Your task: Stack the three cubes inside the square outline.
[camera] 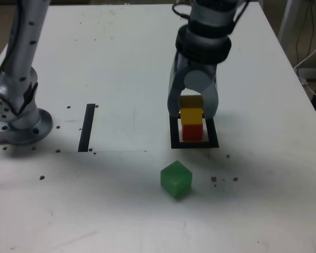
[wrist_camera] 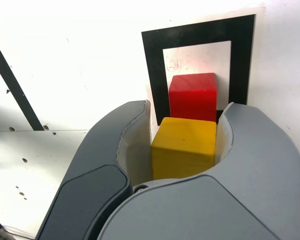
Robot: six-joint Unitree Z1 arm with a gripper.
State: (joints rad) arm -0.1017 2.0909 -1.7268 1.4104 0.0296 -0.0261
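My gripper (camera: 192,112) is shut on the yellow cube (camera: 191,115), its grey fingers pressing both sides. The yellow cube is held directly over the red cube (camera: 192,132) but is not yet touching its top. The red cube stands inside the black square outline (camera: 195,144). The wrist view shows the yellow cube (wrist_camera: 184,147) between the gripper's (wrist_camera: 186,122) fingers, with the red cube (wrist_camera: 192,96) and the square outline (wrist_camera: 200,35) beyond it. The green cube (camera: 176,179) lies alone on the table, nearer the camera than the outline.
A straight black strip (camera: 87,128) (wrist_camera: 12,85) is taped to the white table (camera: 121,63) towards the exterior view's left. The arm's grey base (camera: 18,124) stands at the far left. Small dark specks dot the table. Cables hang past the right edge.
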